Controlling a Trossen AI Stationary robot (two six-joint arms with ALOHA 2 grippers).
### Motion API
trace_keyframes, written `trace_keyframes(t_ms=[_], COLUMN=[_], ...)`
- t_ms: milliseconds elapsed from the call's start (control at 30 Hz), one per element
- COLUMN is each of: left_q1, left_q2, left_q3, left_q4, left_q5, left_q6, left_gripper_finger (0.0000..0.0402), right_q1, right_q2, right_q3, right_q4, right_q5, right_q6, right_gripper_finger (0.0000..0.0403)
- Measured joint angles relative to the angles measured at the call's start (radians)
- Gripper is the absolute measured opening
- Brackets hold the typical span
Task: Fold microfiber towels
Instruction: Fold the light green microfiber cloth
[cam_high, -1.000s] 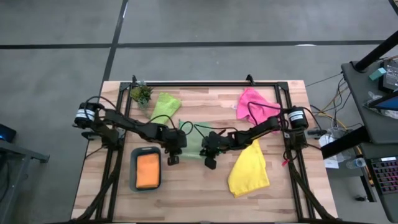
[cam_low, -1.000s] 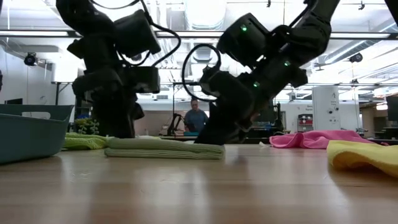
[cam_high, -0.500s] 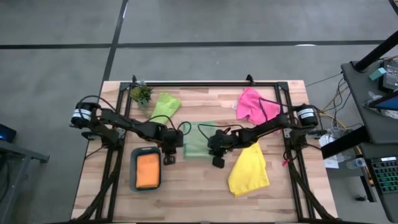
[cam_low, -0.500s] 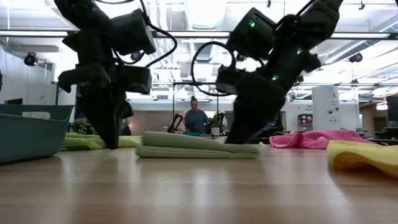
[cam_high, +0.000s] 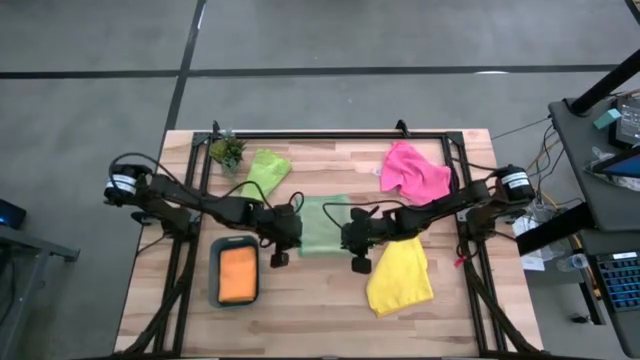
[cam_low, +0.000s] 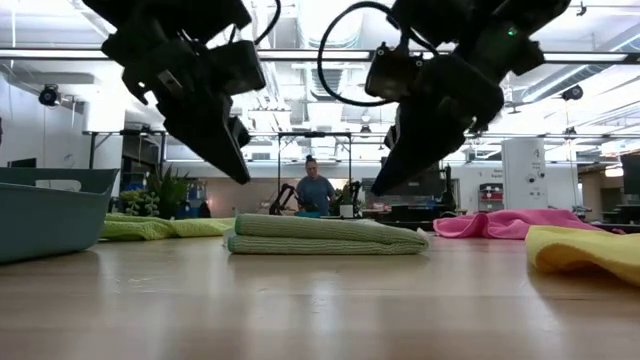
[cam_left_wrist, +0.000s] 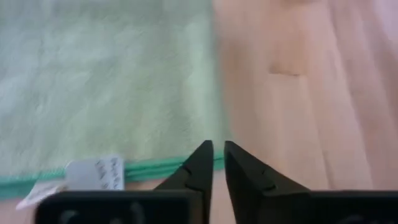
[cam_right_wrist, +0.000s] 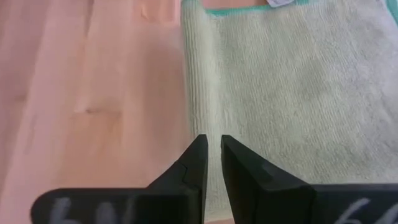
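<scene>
I count five towels: one lime (cam_high: 263, 170), one pink (cam_high: 412, 171), one yellow (cam_high: 400, 277), one pale green (cam_high: 323, 224), one orange (cam_high: 237, 274). I also see one tray (cam_high: 214, 270), one potted plant (cam_high: 227, 151), and my two grippers, left (cam_high: 279, 259) and right (cam_high: 359, 265).

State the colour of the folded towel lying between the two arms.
Pale sage green towel, best seen in the high view.
</scene>
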Motion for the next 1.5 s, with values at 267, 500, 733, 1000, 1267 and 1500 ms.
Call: trace_keyframes(t_ms=[267, 500, 733, 1000, 1267, 1500], left_q1=[-0.104, -0.201, -0.221, -0.226, -0.231, -0.231], left_q2=[0.001, 0.005, 0.102, 0.228, 0.260, 0.302], left_q3=[-0.002, -0.012, -0.011, -0.005, -0.006, -0.004], left_q4=[0.039, 0.104, 0.152, 0.160, 0.200, 0.276], left_q5=[-0.124, -0.304, -0.368, -0.443, -0.439, -0.446], left_q6=[0.069, 0.140, 0.154, 0.153, 0.154, 0.152], left_gripper_finger=[0.0150, 0.0228, 0.0230, 0.0230, 0.0230, 0.0184], right_q1=[0.089, 0.141, 0.174, 0.173, 0.173, 0.173], right_q2=[0.002, 0.002, 0.002, 0.002, 0.002, 0.002], right_q3=[-0.004, -0.004, -0.004, -0.004, -0.010, -0.031], right_q4=[0.001, 0.003, 0.006, 0.004, 0.004, 0.005], right_q5=[0.076, 0.079, 0.111, 0.123, 0.147, 0.176], right_q6=[0.001, 0.052, 0.070, 0.096, 0.105, 0.129], right_gripper_finger=[0.0038, 0.0038, 0.0038, 0.0038, 0.0038, 0.0038])
